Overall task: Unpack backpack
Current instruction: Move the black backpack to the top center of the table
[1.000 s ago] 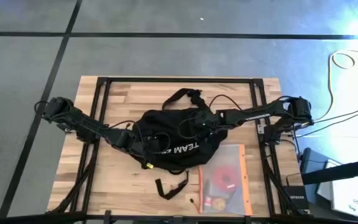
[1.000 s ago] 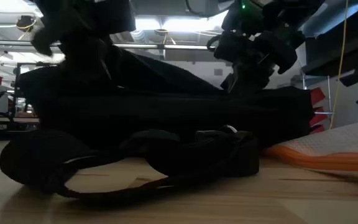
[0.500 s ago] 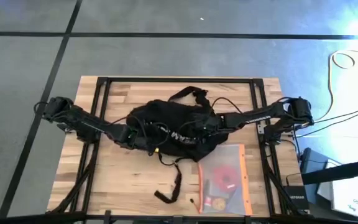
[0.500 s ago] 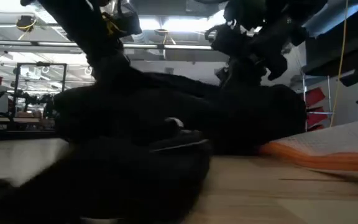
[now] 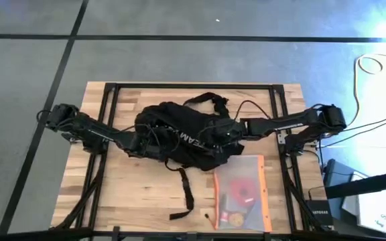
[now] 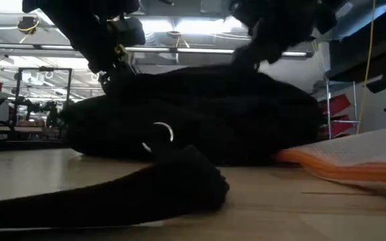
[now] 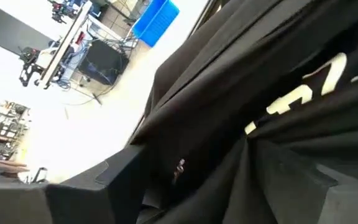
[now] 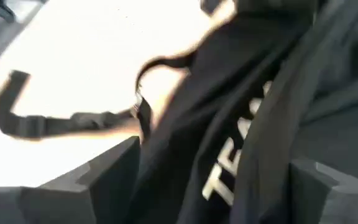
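The black backpack (image 5: 186, 130) lies bunched in the middle of the table, its white lettering (image 5: 189, 138) facing up. One strap (image 5: 183, 194) trails from it toward the near edge, and it also shows in the low view (image 6: 112, 197). My left gripper (image 5: 151, 137) reaches in from the table's left and is closed on the backpack's fabric (image 7: 229, 155). My right gripper (image 5: 225, 132) reaches in from the right. It stands open (image 8: 210, 193), its fingers wide on either side of a ridge of lettered fabric (image 8: 229, 168). My left gripper has a bunched fold of the backpack's fabric (image 7: 241, 180), beside the white lettering, between its two fingers (image 7: 104, 186). The fingers come in low from the table's left. The backpack rests on the table. My right gripper has fabric lying between its open fingers; whether they touch it I cannot tell.
A clear pouch with orange edges (image 5: 241, 191), holding red and small items, lies at the near right, just by the backpack. It shows in the low view at the right (image 6: 354, 157). Black frame rails (image 5: 109, 107) run along the table's sides.
My left gripper has gone toward the table's far edge, taking the backpack with it. The backpack has rolled and shifted toward the far edge, off the pouch's corner. Its strap, curled beside it before, now lies stretched toward the near edge.
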`<state>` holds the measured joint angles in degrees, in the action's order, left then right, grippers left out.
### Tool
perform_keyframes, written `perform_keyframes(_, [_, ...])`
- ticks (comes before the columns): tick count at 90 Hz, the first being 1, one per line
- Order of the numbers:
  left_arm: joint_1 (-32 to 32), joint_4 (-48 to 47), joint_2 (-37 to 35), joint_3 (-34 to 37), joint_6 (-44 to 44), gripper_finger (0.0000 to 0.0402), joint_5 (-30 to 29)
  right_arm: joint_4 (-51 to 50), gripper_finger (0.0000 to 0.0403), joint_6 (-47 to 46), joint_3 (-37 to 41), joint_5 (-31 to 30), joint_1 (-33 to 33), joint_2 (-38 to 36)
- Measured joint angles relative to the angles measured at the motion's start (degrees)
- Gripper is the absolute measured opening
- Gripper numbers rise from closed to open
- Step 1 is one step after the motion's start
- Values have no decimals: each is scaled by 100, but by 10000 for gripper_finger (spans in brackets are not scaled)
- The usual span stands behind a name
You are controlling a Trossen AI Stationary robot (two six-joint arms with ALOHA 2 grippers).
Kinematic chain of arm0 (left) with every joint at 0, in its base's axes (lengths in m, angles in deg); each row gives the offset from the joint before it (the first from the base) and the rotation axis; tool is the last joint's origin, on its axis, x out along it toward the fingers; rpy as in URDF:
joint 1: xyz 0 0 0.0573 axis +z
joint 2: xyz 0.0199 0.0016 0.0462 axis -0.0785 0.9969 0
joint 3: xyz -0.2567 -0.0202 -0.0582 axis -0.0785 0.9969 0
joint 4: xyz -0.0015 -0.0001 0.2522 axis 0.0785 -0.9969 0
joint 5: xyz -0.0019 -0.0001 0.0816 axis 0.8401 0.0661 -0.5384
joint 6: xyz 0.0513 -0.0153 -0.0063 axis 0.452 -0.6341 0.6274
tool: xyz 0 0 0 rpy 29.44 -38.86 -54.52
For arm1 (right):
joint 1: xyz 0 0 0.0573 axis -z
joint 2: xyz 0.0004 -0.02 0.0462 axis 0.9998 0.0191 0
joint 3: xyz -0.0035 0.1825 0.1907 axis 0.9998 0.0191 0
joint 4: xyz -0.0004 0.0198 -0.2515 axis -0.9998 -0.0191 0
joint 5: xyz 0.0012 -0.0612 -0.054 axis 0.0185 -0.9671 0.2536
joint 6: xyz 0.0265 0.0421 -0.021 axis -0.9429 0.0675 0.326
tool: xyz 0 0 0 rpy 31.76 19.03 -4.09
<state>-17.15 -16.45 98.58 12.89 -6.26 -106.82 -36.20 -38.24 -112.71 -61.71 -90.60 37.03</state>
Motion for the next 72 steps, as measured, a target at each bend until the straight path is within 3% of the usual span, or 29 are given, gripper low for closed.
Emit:
perform_keyframes(20, [0, 40, 0, 0, 3, 258, -18, -108, 290, 214, -101, -205, -210, -159])
perform_keyframes(25, [0, 44, 0, 0, -36, 258, -22, -195, 290, 534, -105, -703, -245, -170])
perform_keyframes(38, [0, 81, 0, 0, -53, 258, -18, -465, 290, 1407, -107, -2820, -335, -170])
perform_keyframes(44, [0, 89, 0, 0, -54, 258, -8, -496, 290, 1523, -107, -3340, -332, -170])
perform_keyframes(54, [0, 90, 0, 0, -54, 258, 100, -533, 290, 1358, -127, -3731, -375, -170])
perform_keyframes(72, [7, 90, 0, 0, -48, 258, 121, 79, 289, 1122, -476, -3819, -929, -176])
